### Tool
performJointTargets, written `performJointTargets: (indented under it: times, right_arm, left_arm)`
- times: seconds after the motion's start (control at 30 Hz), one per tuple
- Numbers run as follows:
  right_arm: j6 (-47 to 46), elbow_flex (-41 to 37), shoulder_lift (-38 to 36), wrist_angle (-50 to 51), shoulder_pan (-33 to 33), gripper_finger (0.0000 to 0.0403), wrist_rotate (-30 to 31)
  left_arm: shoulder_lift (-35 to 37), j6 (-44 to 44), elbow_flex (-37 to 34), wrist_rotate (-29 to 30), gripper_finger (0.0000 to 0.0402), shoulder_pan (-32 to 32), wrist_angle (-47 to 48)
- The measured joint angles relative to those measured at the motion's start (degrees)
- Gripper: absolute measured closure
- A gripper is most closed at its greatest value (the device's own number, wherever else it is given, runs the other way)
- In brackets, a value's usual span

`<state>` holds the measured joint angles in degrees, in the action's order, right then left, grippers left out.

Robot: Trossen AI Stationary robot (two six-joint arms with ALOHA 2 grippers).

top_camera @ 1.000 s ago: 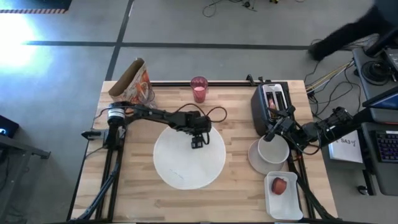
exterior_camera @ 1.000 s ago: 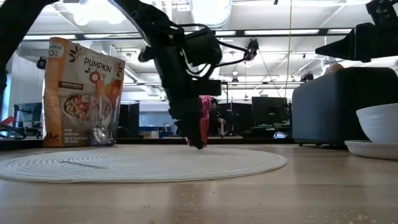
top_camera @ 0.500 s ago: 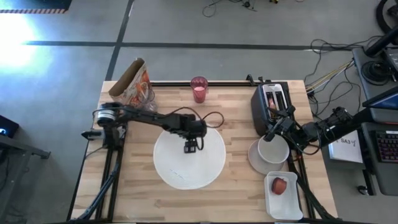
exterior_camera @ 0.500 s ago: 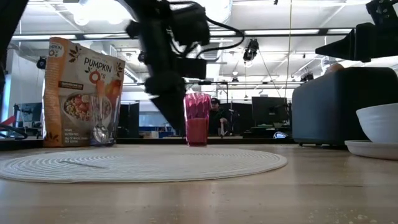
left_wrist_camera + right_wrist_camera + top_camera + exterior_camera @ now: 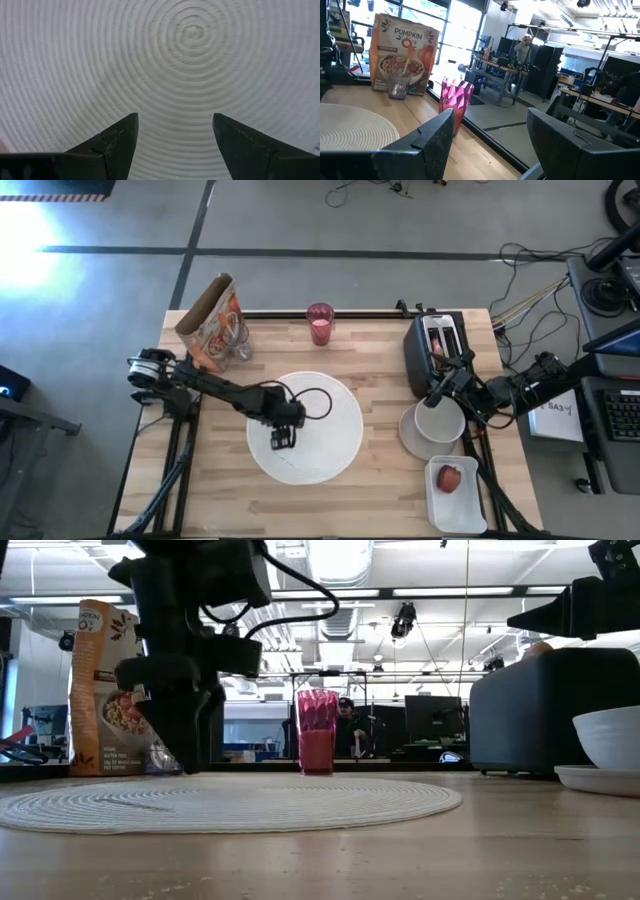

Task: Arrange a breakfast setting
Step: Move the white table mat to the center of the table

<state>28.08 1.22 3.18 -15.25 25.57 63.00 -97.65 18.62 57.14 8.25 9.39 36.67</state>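
At the counter's [image 5: 220, 490] left rear stands the cereal bag [image 5: 212, 313], a clear glass holding the orange-handled spoon [image 5: 236, 338] just beside it. The left pincer [image 5: 282, 440] hangs released and empty over the large round white disc [image 5: 335, 430] (ribbed in rings, more woven mat than plate). The pink tumbler [image 5: 320, 323] sits at the rear edge. The right pincer [image 5: 432, 396], also spread and empty, hovers between the black toaster [image 5: 436, 350] and a white bowl [image 5: 440, 423]. The red apple [image 5: 450, 478] lies in the white tray [image 5: 458, 515].
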Motion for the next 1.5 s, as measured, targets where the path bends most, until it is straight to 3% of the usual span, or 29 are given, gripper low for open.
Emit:
performJointTargets:
  times: [0.4, 0.97, 1.5]
  right_arm:
    - [-0.01, 0.0, 0.01, 0.0, 0.01, 0.0165, 0.02]
    - [-0.01, 0.0, 0.01, 0.0, 0.0, 0.0165, 0.01]
    - [-0.01, 0.01, 0.0, 0.0, 0.01, 0.0165, 0.0]
  left_arm:
    - [-4.49, -4.66, -0.16, 0.02, 0.0161, -0.85, -6.19]
    - [-4.96, -9.45, -0.43, 0.63, 0.0161, -7.52, -17.65]
    - [-3.5, -10.31, -0.43, 0.24, 0.0161, -7.19, -19.23]
